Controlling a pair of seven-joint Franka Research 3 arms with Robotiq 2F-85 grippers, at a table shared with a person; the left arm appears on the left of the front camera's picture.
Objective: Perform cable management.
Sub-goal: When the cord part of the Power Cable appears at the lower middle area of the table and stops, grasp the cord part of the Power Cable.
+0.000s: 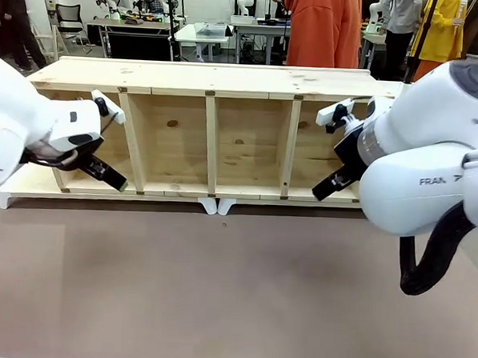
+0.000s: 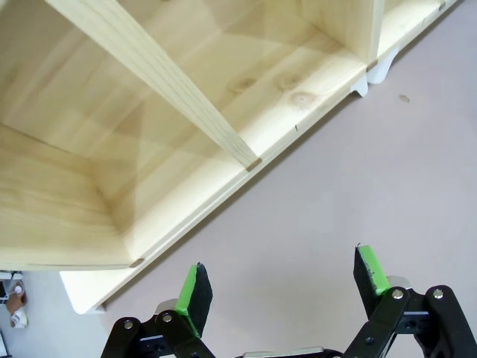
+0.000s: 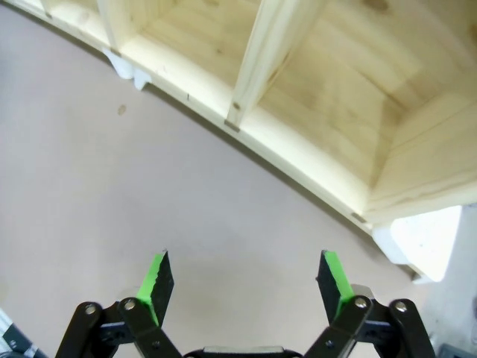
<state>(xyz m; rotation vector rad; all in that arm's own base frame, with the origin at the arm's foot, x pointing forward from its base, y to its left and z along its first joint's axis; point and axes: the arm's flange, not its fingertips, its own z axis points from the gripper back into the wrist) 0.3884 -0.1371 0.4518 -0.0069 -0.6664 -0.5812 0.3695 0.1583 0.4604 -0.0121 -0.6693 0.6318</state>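
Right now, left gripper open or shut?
Open: the left gripper has its green pads wide apart in the wrist view, nothing between them.

Front view: left arm [image 1: 17, 127] cut by pic's left edge, right arm [image 1: 440, 157] by right edge; its bulk hides right end of wooden shelf unit [image 1: 212, 81]. Person in orange [image 1: 319, 27] cut off at top, lower body behind shelf. Left gripper [image 1: 120, 183] & right gripper [image 1: 318, 194] seen side-on there, finger gap unreadable. Wrist views: both grippers' bases cut by bottom edge, shelf runs off frame. Small objs [image 2: 15, 306] in left wrist view's bottom-left corner: too small to ID.
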